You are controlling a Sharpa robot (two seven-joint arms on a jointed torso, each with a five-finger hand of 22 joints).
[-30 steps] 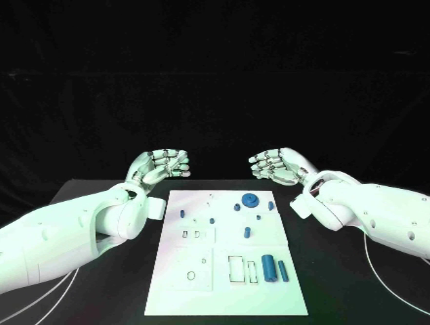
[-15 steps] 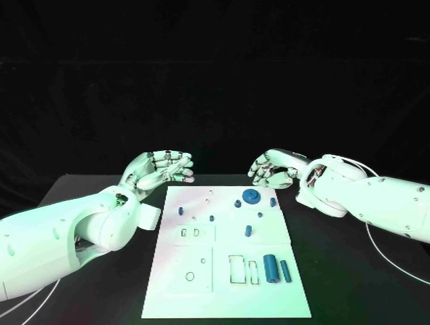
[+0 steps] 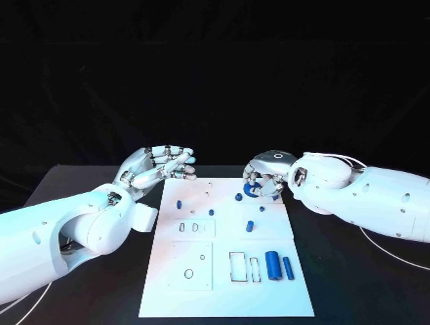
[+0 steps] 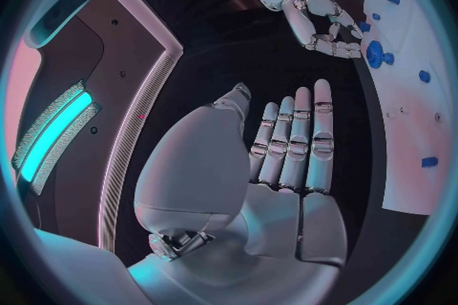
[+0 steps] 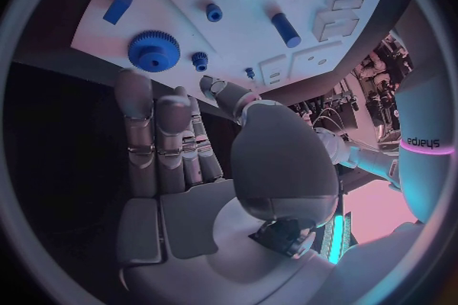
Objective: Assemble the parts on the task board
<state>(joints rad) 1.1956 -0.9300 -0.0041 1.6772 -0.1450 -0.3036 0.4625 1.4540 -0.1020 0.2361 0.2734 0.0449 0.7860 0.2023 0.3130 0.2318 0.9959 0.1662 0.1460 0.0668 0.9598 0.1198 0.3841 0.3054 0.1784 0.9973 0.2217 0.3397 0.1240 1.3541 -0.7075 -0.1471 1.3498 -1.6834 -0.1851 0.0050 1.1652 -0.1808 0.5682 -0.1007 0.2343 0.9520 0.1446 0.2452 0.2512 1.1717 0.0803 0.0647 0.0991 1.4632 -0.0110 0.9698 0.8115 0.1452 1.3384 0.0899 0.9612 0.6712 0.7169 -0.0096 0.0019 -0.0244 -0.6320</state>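
Reach step: right hand (image 3: 265, 177) empty, fingers partly curled over the blue gear (image 5: 153, 50) at the task board (image 3: 225, 288)'s 12 o'clock end; left hand (image 3: 161, 166) open, idle; next, grasp gear.

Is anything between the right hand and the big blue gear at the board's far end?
Nothing visible. The right hand hovers over the gear, its fingers partly curled close to it.

Task board (image 3: 225, 271) smooth matt white; blue gear (image 5: 153, 50) matt plastic; right hand (image 5: 176, 145) satin silver metal.
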